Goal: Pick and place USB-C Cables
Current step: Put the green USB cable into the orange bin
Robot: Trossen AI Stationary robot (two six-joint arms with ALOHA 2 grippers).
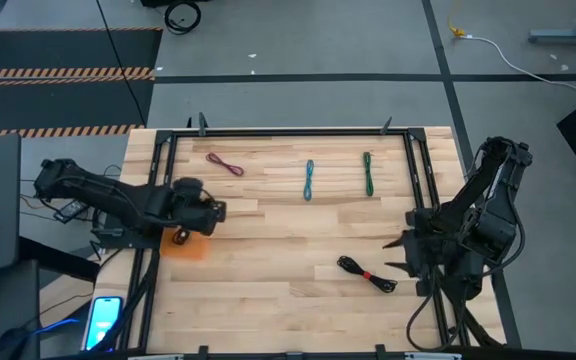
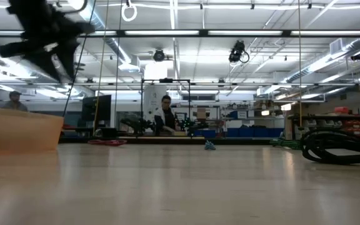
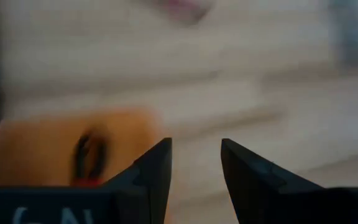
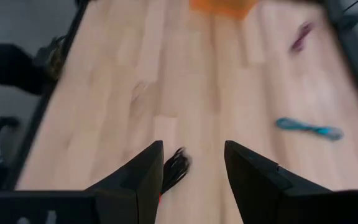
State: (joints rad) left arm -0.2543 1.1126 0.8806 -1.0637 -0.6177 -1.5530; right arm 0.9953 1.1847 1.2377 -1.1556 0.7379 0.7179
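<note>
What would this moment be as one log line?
left gripper: open above orange pad | black cable: on pad | right gripper: open, moving

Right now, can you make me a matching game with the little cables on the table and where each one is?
Things:
1. maroon cable
2. teal-blue cable
3. green cable
4. black cable with red tie

Places:
A. nearest the right gripper
B. middle of the far row
C. far row, left-arm end
D. far row, right-arm end

Pairs: 1-C, 2-B, 3-D, 4-A
</note>
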